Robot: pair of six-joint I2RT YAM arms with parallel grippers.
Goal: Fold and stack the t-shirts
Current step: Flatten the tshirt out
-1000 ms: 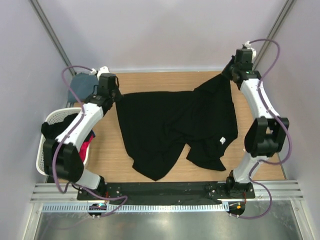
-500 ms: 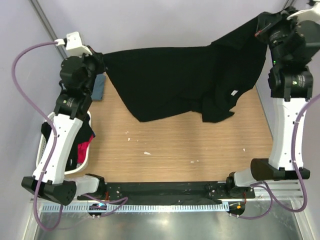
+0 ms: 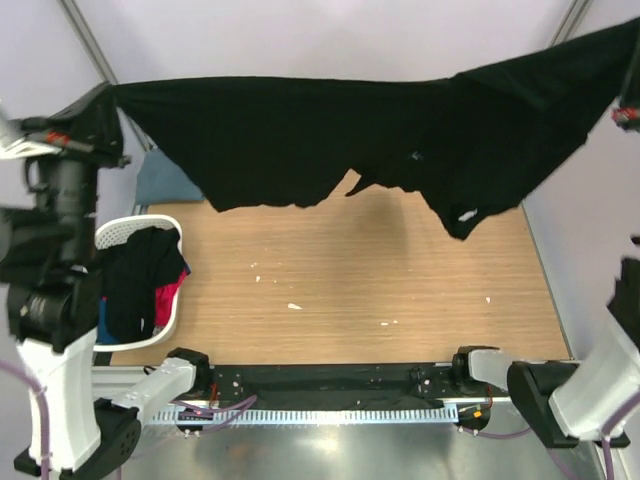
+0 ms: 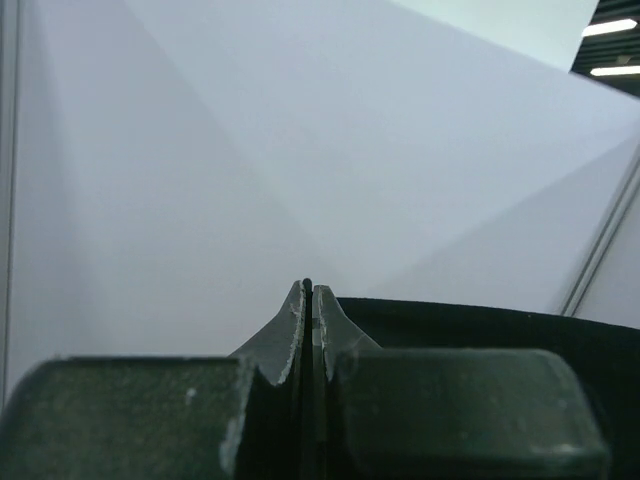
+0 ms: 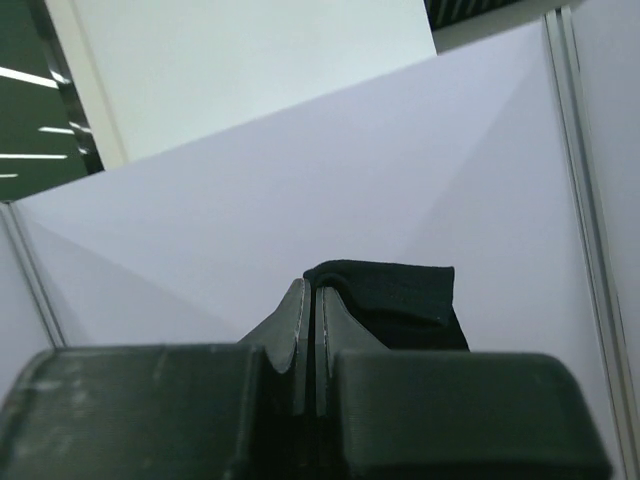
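The large black t-shirt (image 3: pixel 330 130) hangs stretched in the air above the table, held by its two upper corners. My left gripper (image 3: pixel 103 100) is raised high at the back left and is shut on the shirt's left corner. In the left wrist view its tips (image 4: pixel 309 290) are closed, with black cloth (image 4: pixel 480 325) running off to the right. My right gripper (image 3: pixel 630 45) is raised at the top right edge, shut on the other corner (image 5: pixel 400 300) between its closed tips (image 5: pixel 309 285). A small light mark (image 3: pixel 466 214) shows on the hanging hem. The slate grey-blue t-shirt (image 3: pixel 165 180) lies at the table's back left.
A white laundry basket (image 3: pixel 120 232) with black and pink clothes stands at the table's left edge, beside my left arm. The wooden table (image 3: pixel 380 280) carries a few small white specks. Enclosure walls and metal posts stand close on both sides.
Both arms have risen and spread apart, lifting the black t-shirt off the table. It now hangs taut and higher, and the table under it is uncovered.
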